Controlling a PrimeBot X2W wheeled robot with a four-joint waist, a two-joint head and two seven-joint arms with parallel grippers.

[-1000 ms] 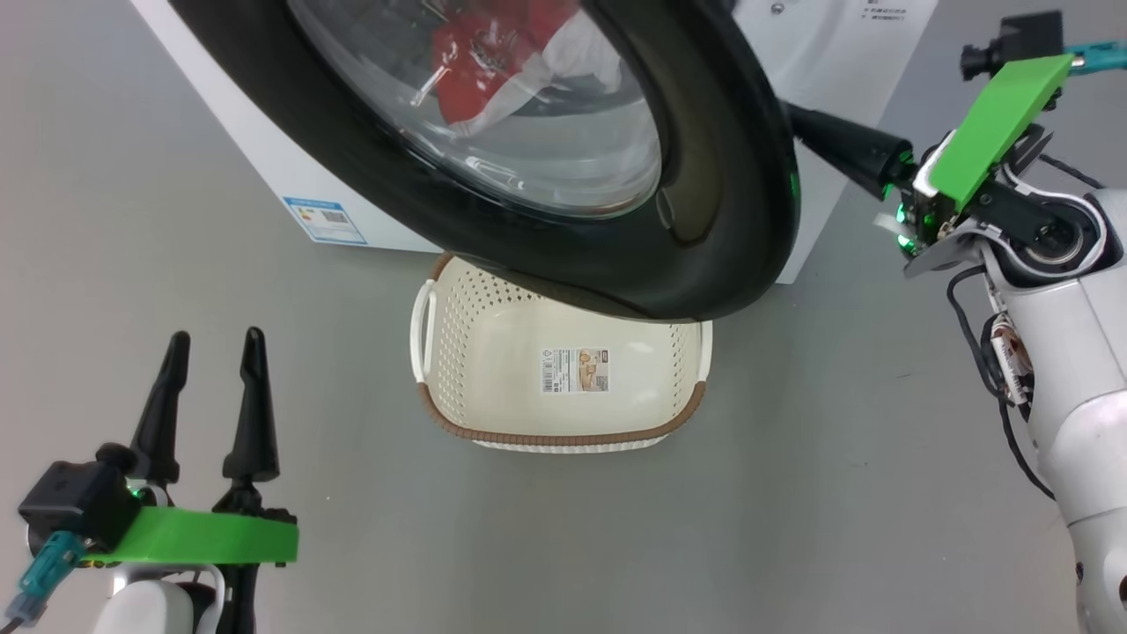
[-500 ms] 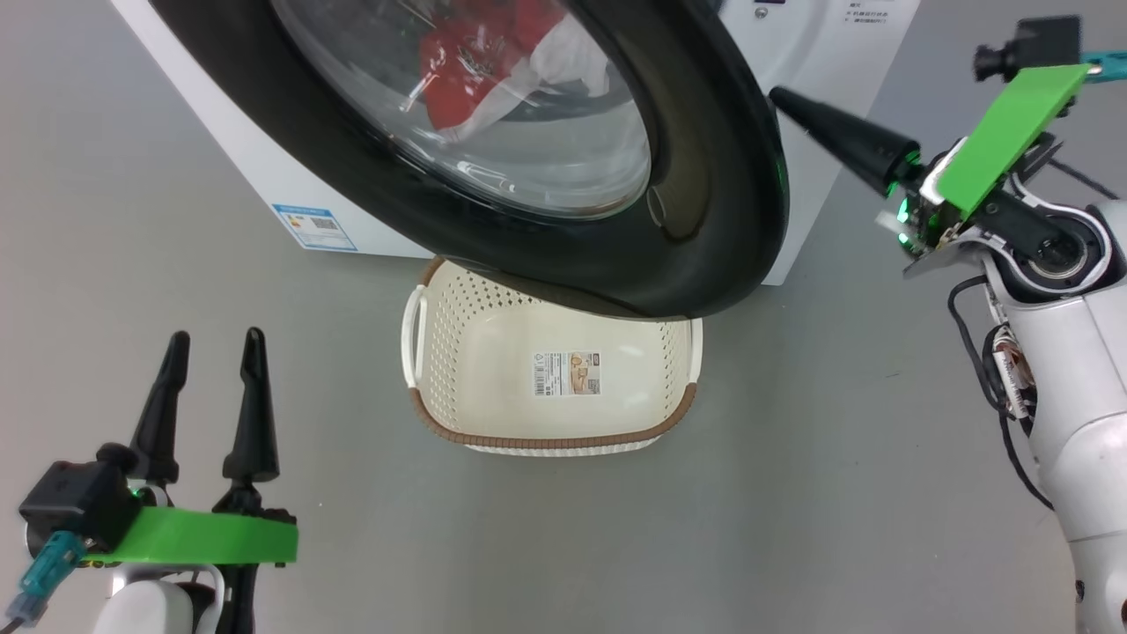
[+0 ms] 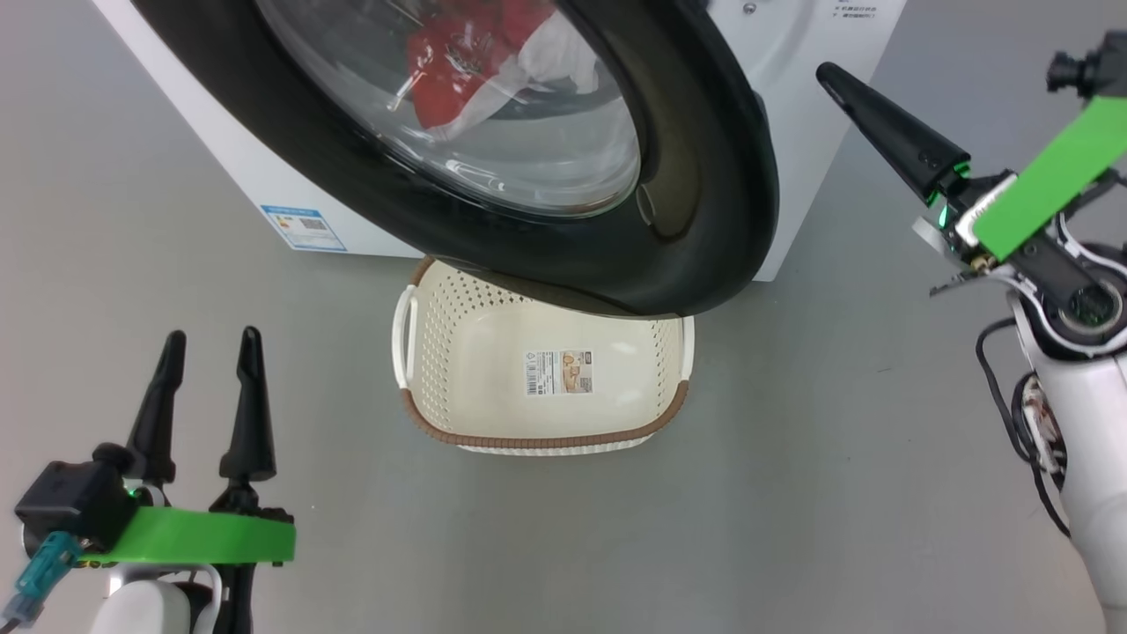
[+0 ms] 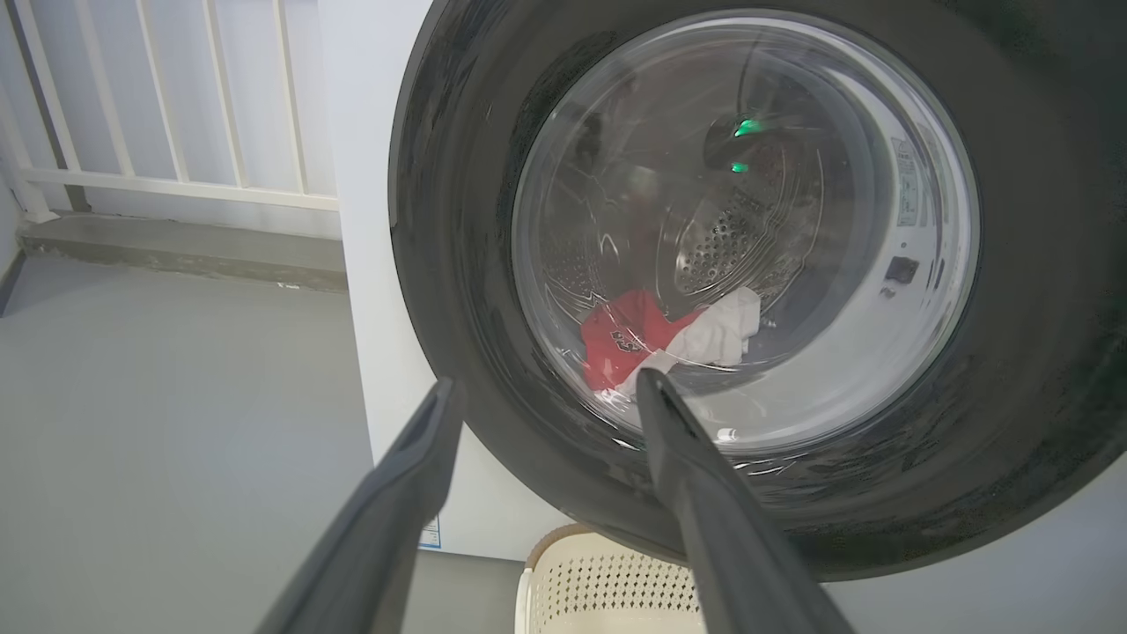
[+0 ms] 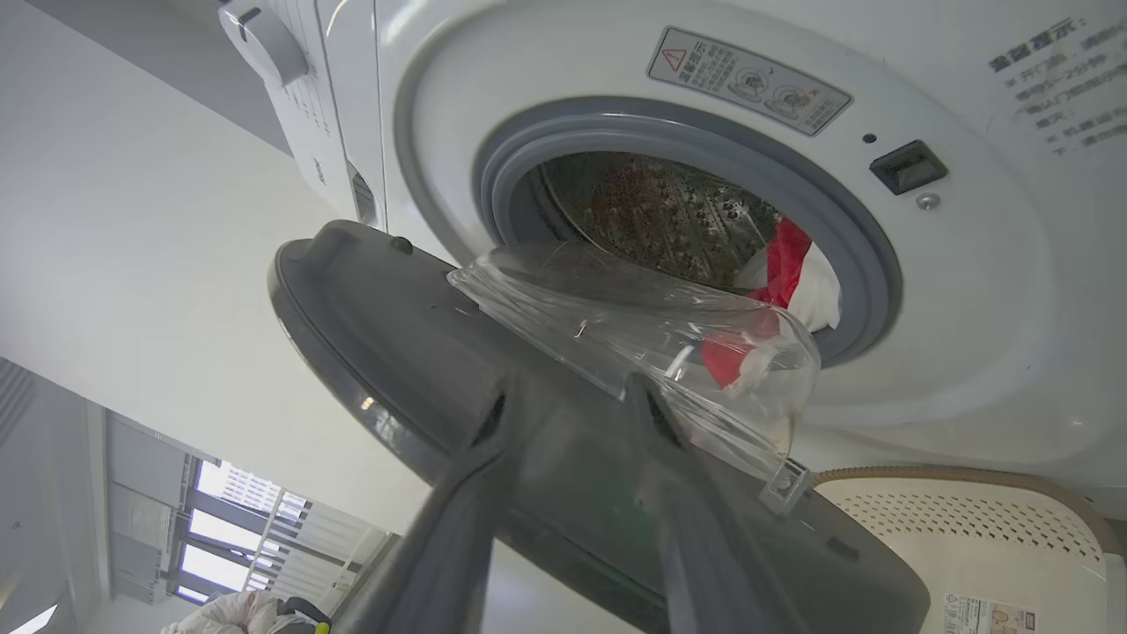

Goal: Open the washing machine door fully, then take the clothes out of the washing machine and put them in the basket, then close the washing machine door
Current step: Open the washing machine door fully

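Observation:
The white washing machine (image 3: 792,114) stands ahead with its door (image 3: 704,176) swung partly out, black rim over the basket's far end. Behind the glass lie the clothes (image 3: 458,53), red and white, also in the drum mouth (image 5: 792,273). The cream basket (image 3: 546,436) sits on the floor under the door with just a label inside. My right gripper (image 3: 828,75) hangs to the right of the door rim, clear of it; in the right wrist view it (image 5: 570,396) is open and holds nothing. My left gripper (image 3: 211,339) is open at the lower left, well short of the door (image 4: 458,220).
Grey floor (image 3: 836,458) spreads around the basket. A blue sticker (image 3: 302,227) marks the washer's lower front corner. A white railing (image 4: 176,132) and a low step run behind the machine on the left. My right arm's pale body (image 3: 1092,423) fills the right edge.
My right gripper has come off the door rim, moved right and up, and its fingers have parted. The head camera has shifted a little. The left arm is unchanged.

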